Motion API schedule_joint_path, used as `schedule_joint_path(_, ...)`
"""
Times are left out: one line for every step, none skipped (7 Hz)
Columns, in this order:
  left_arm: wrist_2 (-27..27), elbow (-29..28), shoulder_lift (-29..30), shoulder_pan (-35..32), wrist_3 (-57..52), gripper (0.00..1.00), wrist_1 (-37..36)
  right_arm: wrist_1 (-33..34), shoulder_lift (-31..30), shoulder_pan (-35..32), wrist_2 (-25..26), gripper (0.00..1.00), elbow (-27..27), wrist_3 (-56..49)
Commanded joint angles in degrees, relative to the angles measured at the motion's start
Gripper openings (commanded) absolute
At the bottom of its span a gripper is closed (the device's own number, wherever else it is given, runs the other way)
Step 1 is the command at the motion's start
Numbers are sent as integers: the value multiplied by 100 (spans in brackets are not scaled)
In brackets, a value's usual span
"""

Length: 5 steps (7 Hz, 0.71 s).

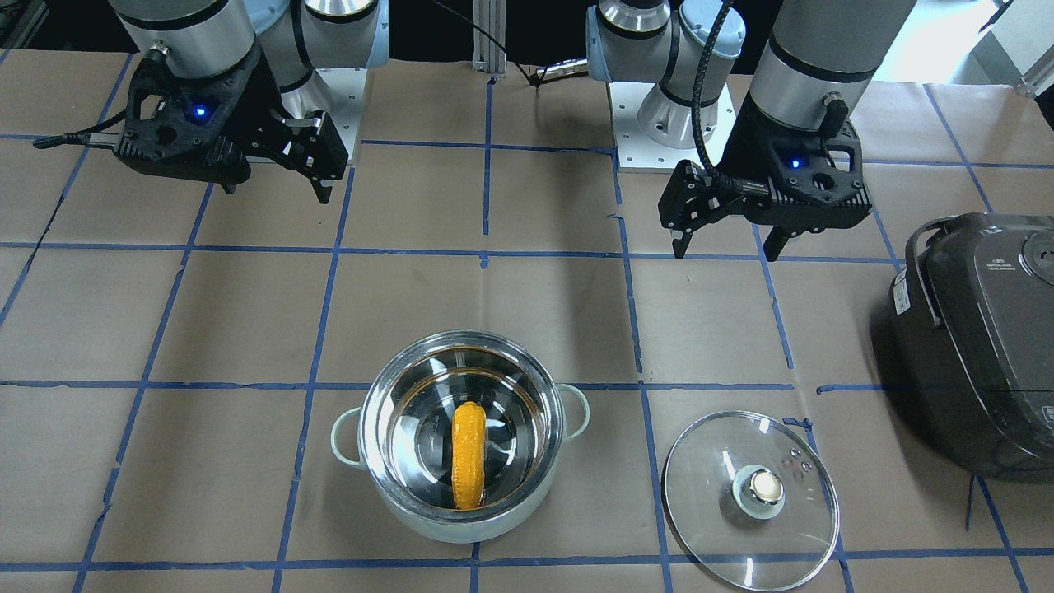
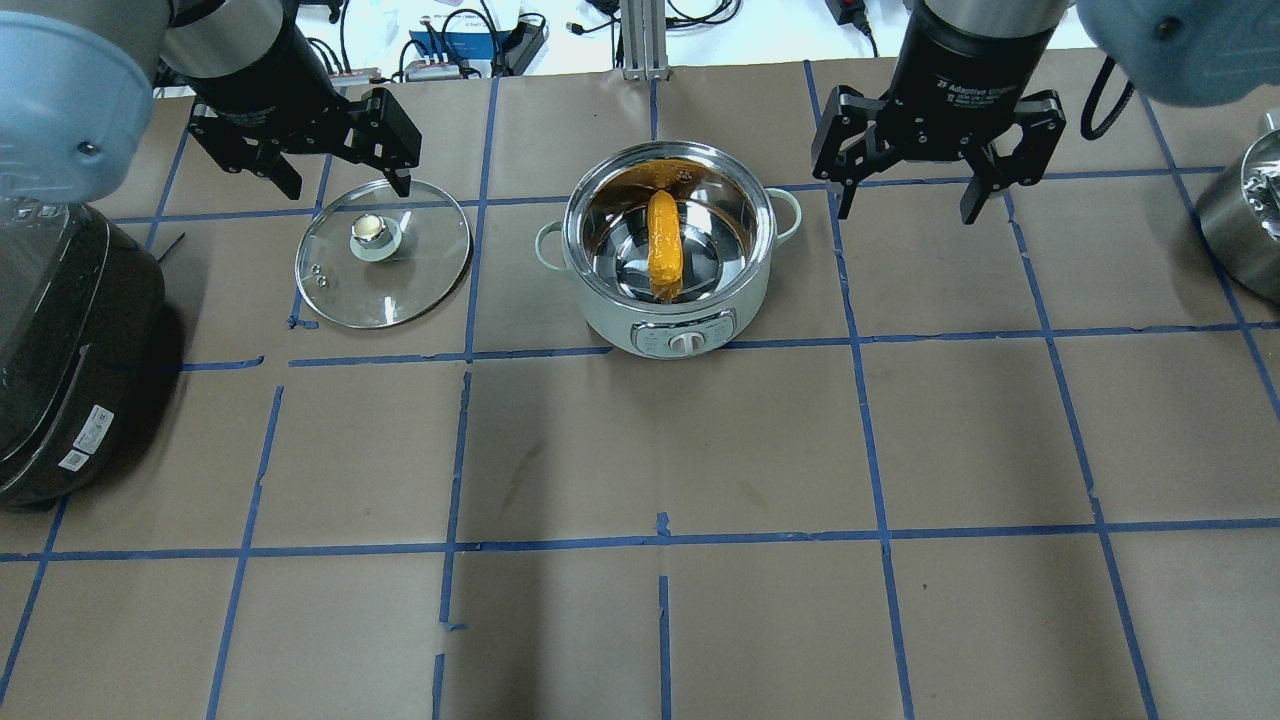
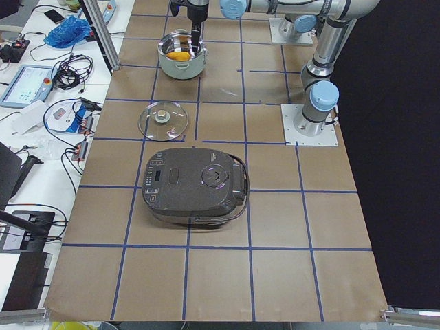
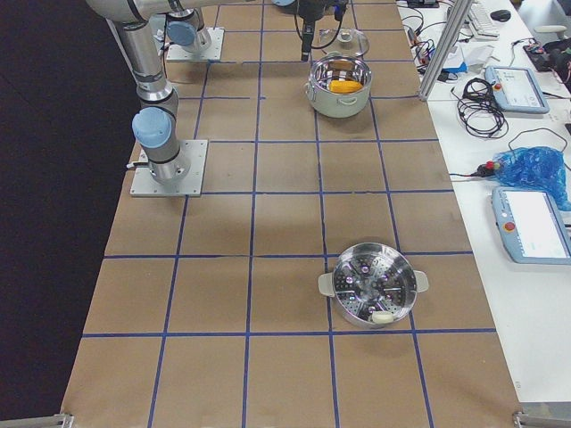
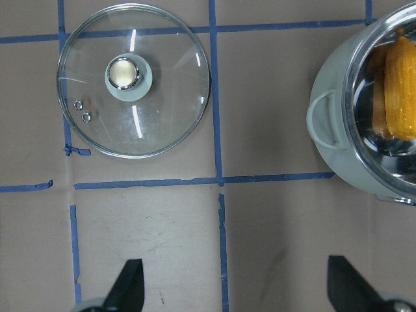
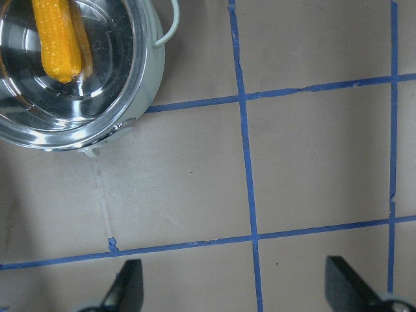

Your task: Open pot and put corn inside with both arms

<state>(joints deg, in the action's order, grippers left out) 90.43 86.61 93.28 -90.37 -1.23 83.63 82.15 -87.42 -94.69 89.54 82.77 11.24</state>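
The mint-green pot point(image 1: 461, 527) stands open on the table with the yellow-orange corn point(image 1: 468, 455) lying inside on its steel bottom. Both also show in the overhead view: pot point(image 2: 600, 320), corn point(image 2: 664, 245). The glass lid point(image 1: 758, 492) lies flat on the table beside the pot, on my left side point(image 2: 383, 252). My left gripper point(image 2: 348, 188) is open and empty, raised over bare table on my side of the lid. My right gripper point(image 2: 908, 212) is open and empty, raised beside the pot's right handle. The left wrist view shows the lid point(image 5: 133, 79); the right wrist view shows the corn point(image 6: 62, 36).
A dark grey rice cooker point(image 2: 60, 350) stands at the table's left end, near the lid. A steel steamer pot point(image 4: 373, 285) stands far off at the right end. The table is brown paper with a blue tape grid.
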Motion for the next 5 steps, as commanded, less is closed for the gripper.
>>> schedule_joint_path(10,-4,-3,2,0,100,-4,396,-161,-14,54,98,266,-7)
schedule_joint_path(19,-65,-12,10,0,100,13,416,-162,29,63,100,257,-7)
schedule_joint_path(10,-66,-3,10,0,100,-5,477,-162,12,37,100,222,-7)
schedule_joint_path(19,-57,-3,10,0,100,-13,599,-170,12,37,100,222,10)
schedule_joint_path(27,-74,-3,10,-9,100,-13,609,-197,20,28,100,213,10)
